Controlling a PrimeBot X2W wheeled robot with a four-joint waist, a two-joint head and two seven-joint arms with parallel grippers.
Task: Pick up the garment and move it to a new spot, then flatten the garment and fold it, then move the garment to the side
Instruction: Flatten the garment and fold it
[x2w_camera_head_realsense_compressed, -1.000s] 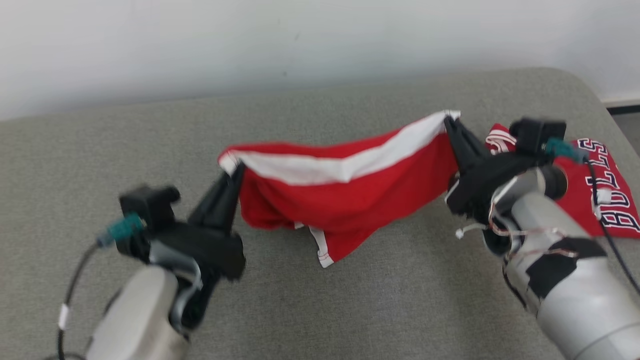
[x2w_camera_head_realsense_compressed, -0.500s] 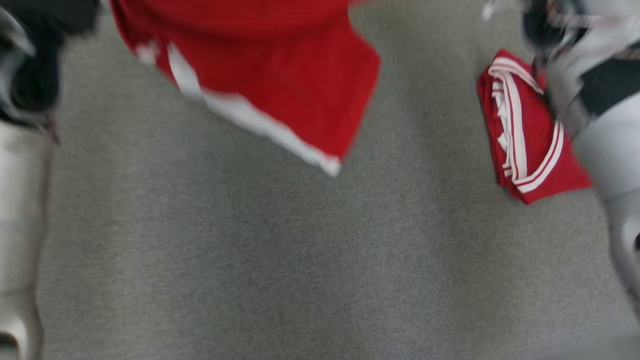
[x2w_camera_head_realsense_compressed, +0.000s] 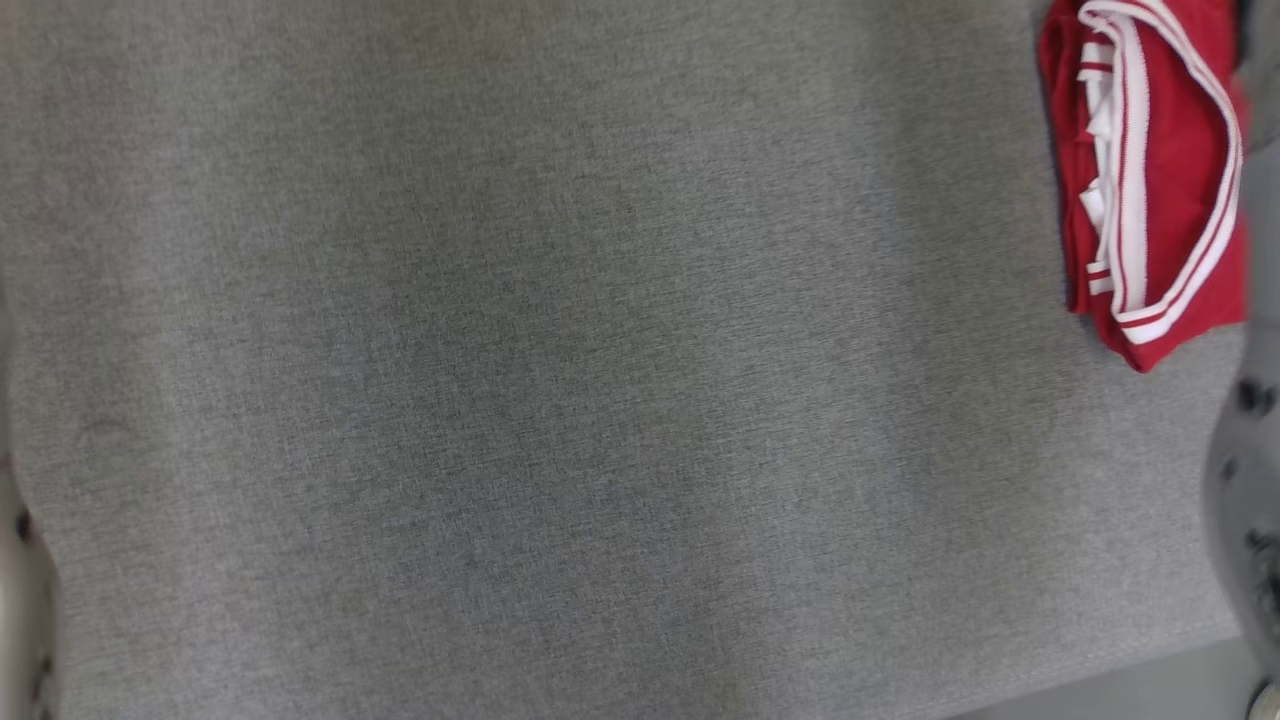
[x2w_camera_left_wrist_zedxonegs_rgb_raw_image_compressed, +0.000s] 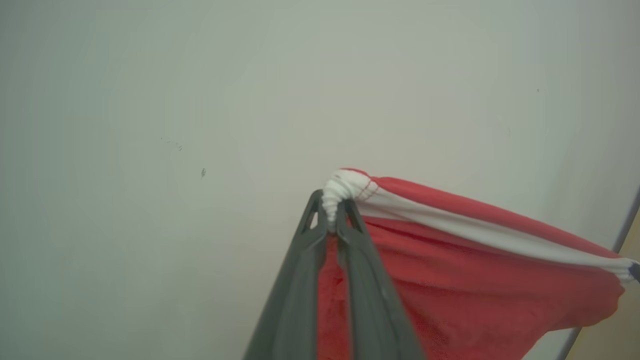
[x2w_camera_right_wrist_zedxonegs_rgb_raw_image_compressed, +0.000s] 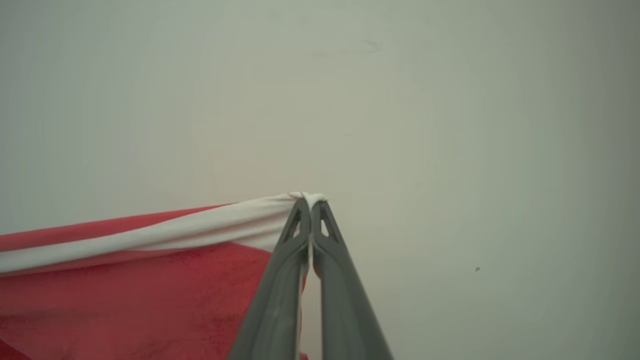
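The garment is red with a white band along its top edge. It hangs in the air, stretched between both grippers in front of a pale wall. My left gripper is shut on one bunched white corner. In the right wrist view the same garment runs off to the left, and my right gripper is shut on the opposite corner of the white band. The cloth sags below the band between the two grips.
The grey fabric surface spreads across the head view. A folded red garment with white stripes lies at its upper right. A pale forearm shows blurred along the right edge. The surface's near edge runs at the lower right.
The head camera has tilted down, so the held garment and both grippers have left the head view. The folded red garment now sits at the upper right of that view.
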